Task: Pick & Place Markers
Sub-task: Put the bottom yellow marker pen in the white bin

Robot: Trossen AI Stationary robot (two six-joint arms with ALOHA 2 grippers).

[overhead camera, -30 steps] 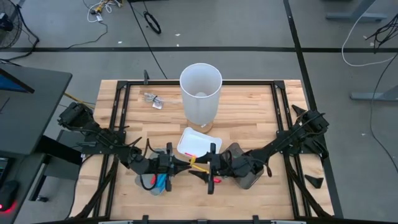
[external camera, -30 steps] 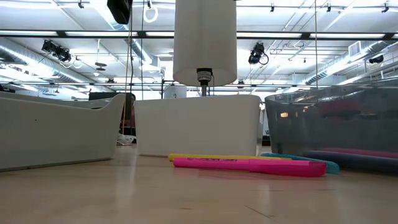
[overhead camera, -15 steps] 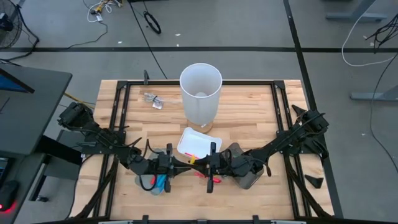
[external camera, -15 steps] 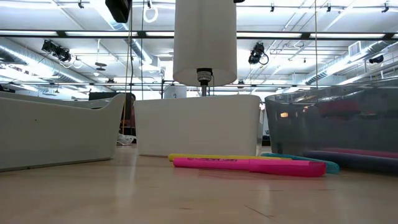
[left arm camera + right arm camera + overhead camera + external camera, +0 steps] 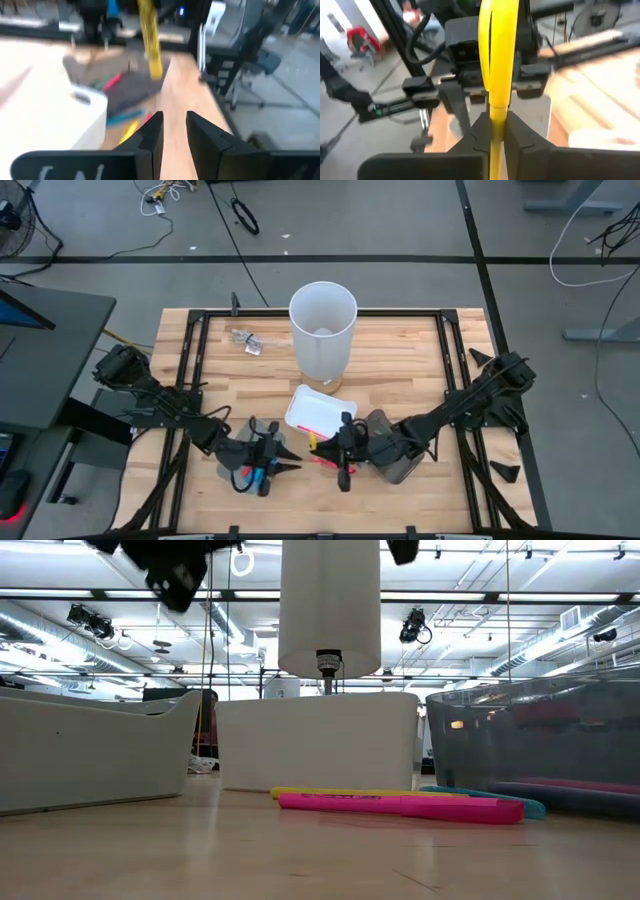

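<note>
A yellow marker (image 5: 498, 60) is held in the air by my shut right gripper (image 5: 497, 120), which stands near the table's middle front (image 5: 322, 446). My left gripper (image 5: 174, 117) is open and holds nothing; it stands a little to the left (image 5: 283, 461), facing that marker (image 5: 150, 45). On the table lie a pink marker (image 5: 400, 804), another yellow one (image 5: 340, 793) and a teal one (image 5: 480, 798). More markers lie in the left grey tray (image 5: 240, 472) and in the right grey tray (image 5: 540, 750). My right gripper pinches the yellow marker between its two fingers, at the stretch (image 5: 497, 112) near one end. The fingers come about level from the table's right and cross the marker, which stands about upright, its longer part jutting up from the fingers. The marker is clear of the table.
A tall white cylinder (image 5: 323, 330) stands at the table's middle, toward the far edge. A white tray (image 5: 312, 410) sits just behind the two grippers. A small clear object (image 5: 245, 340) lies at the far left. Bare wood lies to the far right and far left.
My left gripper has let go of the yellow marker and moved down a little, over the left grey tray. The marker stays with my right gripper, which has kept roughly its place.
</note>
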